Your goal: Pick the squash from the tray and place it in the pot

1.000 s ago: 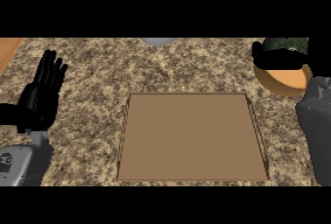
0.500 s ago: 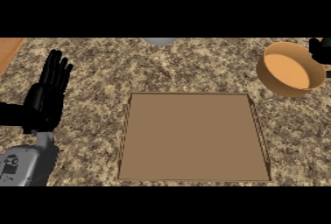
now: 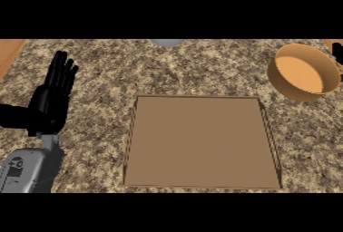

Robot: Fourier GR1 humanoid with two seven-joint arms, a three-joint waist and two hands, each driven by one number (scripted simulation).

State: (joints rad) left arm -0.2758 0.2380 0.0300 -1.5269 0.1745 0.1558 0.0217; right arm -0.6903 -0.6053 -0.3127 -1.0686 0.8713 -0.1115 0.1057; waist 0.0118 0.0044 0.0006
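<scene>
A: How many trays on the bench (image 3: 201, 68)?
B: One tray (image 3: 201, 141), flat and brown.
A: Pots?
B: One pot (image 3: 305, 72), orange, near the right edge.
A: Hands?
B: One full hand (image 3: 50, 102) at the left edge; a dark sliver shows at the far right.

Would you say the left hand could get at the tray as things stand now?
Probably yes. The left hand rests open, fingers up, at the view's left, and only bare granite counter lies between it and the brown tray. Nothing shows on the tray, and the orange pot stands far right.
</scene>
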